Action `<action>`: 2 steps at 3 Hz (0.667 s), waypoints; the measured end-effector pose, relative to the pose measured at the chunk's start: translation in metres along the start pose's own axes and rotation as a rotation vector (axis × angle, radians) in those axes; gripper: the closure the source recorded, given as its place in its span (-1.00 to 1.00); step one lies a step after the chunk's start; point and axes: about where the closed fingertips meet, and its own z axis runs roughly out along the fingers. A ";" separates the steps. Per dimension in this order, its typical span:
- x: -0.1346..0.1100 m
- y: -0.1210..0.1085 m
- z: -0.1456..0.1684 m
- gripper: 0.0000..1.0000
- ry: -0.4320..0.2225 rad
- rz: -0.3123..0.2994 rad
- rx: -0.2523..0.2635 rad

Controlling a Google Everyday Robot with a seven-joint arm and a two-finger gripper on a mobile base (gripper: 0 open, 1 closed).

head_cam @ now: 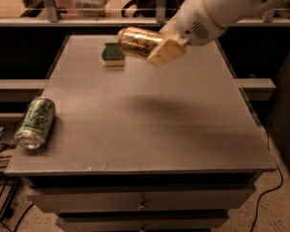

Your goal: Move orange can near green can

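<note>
The orange can is held on its side in the air above the far middle of the grey table. My gripper is shut on the orange can; the white arm reaches in from the upper right. The green can lies on its side near the table's front left edge, well away from the orange can.
A green-and-yellow sponge lies on the far part of the table, just left of the held can. Drawers sit under the front edge. Rails run behind the table. Cables hang at the left.
</note>
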 end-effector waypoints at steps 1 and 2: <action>-0.019 0.041 0.034 1.00 -0.028 0.022 -0.067; -0.025 0.077 0.069 1.00 -0.022 0.045 -0.128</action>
